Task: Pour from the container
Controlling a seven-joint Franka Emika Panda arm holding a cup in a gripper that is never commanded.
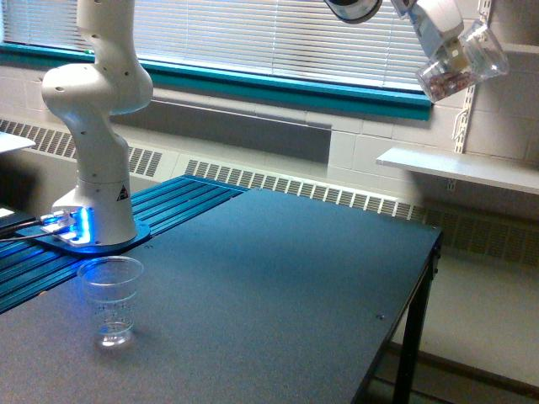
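A dark desk fills a room lined with window blinds over a teal sill and a wall heater. One white robot arm rises from its blue-lit base at the exterior view's left, its far end reaching in at the top right. There the fingers are closed around one small clear container, held high above the desk's far right corner, tilted on its side, with brownish bits pooled at its lower end. One taller ridged clear cup stands upright and apart on the desk, near the base.
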